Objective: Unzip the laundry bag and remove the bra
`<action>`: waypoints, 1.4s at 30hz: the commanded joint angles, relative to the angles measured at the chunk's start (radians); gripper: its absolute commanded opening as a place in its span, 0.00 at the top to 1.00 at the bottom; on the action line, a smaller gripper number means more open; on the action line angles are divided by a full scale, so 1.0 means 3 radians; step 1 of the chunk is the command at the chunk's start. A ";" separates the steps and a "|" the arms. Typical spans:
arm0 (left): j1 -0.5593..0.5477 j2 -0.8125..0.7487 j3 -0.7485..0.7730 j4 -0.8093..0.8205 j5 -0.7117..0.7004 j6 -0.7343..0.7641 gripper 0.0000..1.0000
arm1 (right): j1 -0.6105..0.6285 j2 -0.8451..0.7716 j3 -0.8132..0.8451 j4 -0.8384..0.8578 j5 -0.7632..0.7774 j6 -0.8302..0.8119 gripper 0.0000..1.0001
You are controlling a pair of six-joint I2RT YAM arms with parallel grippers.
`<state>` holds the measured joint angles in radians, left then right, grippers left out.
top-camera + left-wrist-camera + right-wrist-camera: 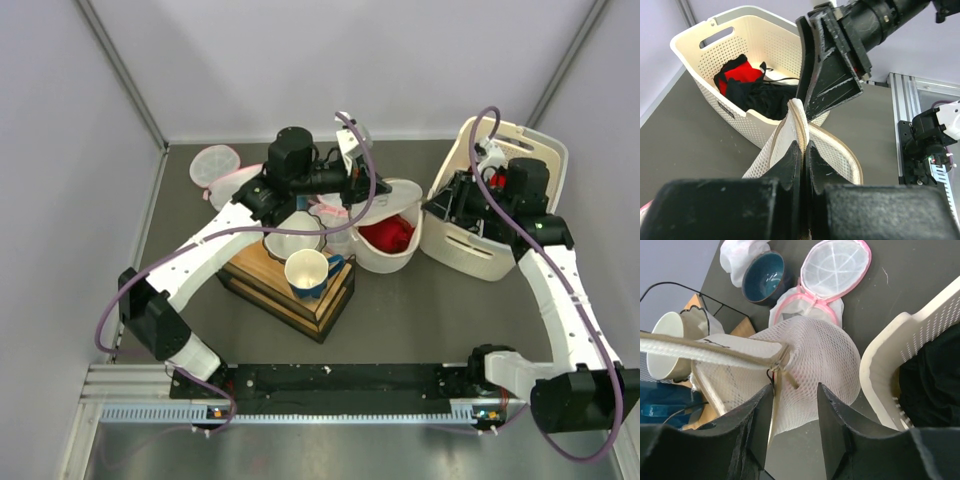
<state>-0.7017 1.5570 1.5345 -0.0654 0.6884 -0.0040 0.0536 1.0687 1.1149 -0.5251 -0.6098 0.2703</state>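
L pincer (804,146) on bag (834,156), grey table (685,137)

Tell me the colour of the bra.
The bra is bright red; top external view shows it best.

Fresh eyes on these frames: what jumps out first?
The bright red bra shows inside the gaping white laundry bag at the middle of the table. The left hand is shut on the bag's zipper rim, holding it up in a ridge, while the open right hand hovers at the zipper pull. At the right, a cream basket holds black and red clothes.
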 commanded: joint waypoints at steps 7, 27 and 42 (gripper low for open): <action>0.0059 0.0158 0.0274 0.0075 0.0502 0.0202 1.00 | -0.0041 0.0262 0.0339 0.0063 -0.0554 -0.0144 0.46; 0.0227 0.0690 0.1215 -0.0437 0.1392 0.0244 1.00 | 0.0450 0.0319 0.0835 -0.0060 -0.0135 -0.1096 1.00; 0.0769 0.1064 0.1272 0.0285 -0.0197 -0.1679 0.37 | 0.0542 0.0365 0.0415 0.0835 0.1009 0.0009 1.00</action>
<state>-0.4988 1.9163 1.9377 -0.0360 0.8150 -0.3637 0.1982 1.1831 1.2503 -0.4103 -0.4965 0.1879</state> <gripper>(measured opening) 0.633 0.023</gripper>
